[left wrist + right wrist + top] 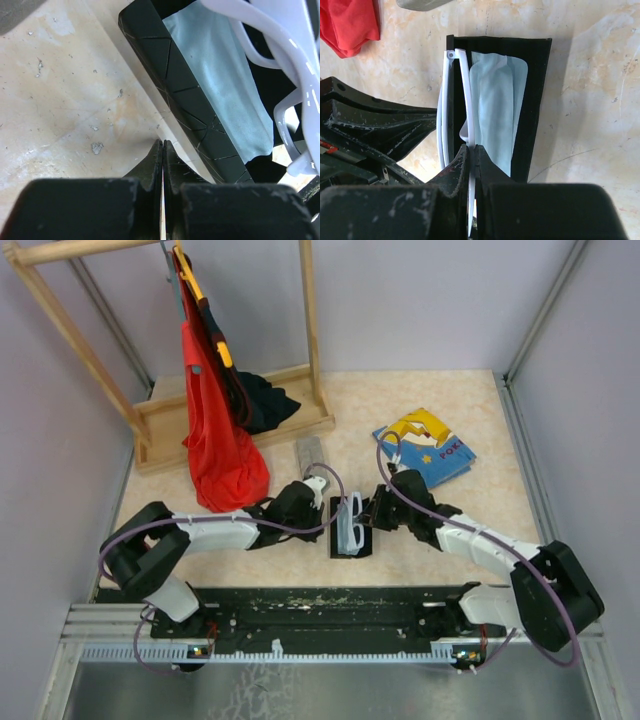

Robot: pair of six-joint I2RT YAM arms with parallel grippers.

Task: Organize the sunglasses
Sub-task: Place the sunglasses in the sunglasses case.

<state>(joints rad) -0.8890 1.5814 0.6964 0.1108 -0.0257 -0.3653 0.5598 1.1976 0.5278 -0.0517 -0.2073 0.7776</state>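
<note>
Pinching one white sunglasses (466,100), right claw (471,148); one black case (536,100) beneath.

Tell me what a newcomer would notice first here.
The red garment hanging from the wooden rack at the far left is the loudest thing. At the table's centre, an open black case holds a light-blue cloth, with the white sunglasses over it, pinched by the right hand while the left hand sits shut beside the case. A bright blue-and-yellow book lies at the far right.
</note>
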